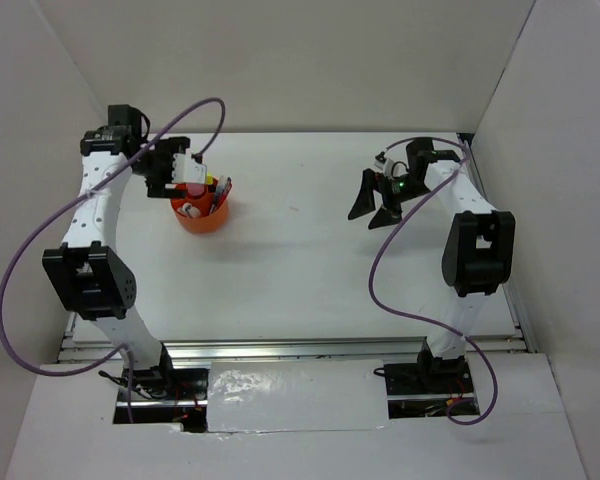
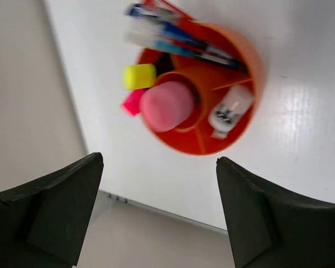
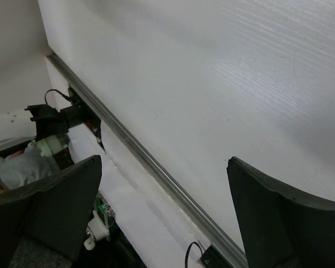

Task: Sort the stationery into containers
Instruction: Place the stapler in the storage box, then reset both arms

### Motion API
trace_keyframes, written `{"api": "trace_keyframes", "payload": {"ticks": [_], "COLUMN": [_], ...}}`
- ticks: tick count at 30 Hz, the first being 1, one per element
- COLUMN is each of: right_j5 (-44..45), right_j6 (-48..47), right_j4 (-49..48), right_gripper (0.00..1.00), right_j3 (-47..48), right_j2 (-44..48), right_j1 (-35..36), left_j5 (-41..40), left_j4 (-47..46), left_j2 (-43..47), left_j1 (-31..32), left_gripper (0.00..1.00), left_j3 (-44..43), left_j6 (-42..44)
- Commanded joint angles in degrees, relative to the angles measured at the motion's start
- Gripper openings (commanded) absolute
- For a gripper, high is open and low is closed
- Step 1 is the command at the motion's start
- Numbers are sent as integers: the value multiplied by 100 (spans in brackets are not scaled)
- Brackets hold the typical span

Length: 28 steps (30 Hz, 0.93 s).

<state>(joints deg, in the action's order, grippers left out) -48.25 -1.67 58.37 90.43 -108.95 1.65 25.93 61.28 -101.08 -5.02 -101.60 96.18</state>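
orange tub (image 1: 201, 222) on white table (image 1: 310, 265)

White arms (image 1: 93, 215) w/ blk joints (image 1: 88, 282), purple cables (image 1: 372, 270), blk wedge gripper fingers (image 2: 50, 212).

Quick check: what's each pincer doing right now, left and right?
Left pincer: open, holding nothing, above the orange tub.
Right pincer: open, holding nothing.

White table (image 1: 310, 270) with a faint wood grain, boxed in by plain white panels at the back (image 1: 300, 60), left (image 1: 20, 150) and right (image 1: 570, 150). Along its near edge, a metal rail (image 1: 300, 347); just in front, a white board (image 1: 300, 430) with a glossy, glaring strip. Soft, even light; faint shadows.
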Motion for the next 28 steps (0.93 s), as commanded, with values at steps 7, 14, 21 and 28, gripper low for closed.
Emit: {"api": "trace_keyframes", "payload": {"ticks": [7, 14, 21, 28], "right_j5": [386, 1343, 2363, 2558], "right_j6": [-290, -307, -316, -352], "right_j4": [96, -484, -1275, -1556], "right_gripper": [98, 97, 100, 100], "right_j3": [106, -262, -1272, -1932], "right_j2": [663, 1375, 2543, 3046], "right_j1": [-121, -121, -543, -745], "left_j5": [1494, 915, -1124, -1266], "left_j4": [-2493, -3201, -3315, -3763], "left_j2": [2106, 2260, 1890, 2066], "left_j1": [-114, 622, 1424, 1214], "left_gripper": [77, 99, 99, 100], "left_j3": [65, 895, 1836, 2338], "left_j6": [-4180, -7823, -9407, -9800]}}
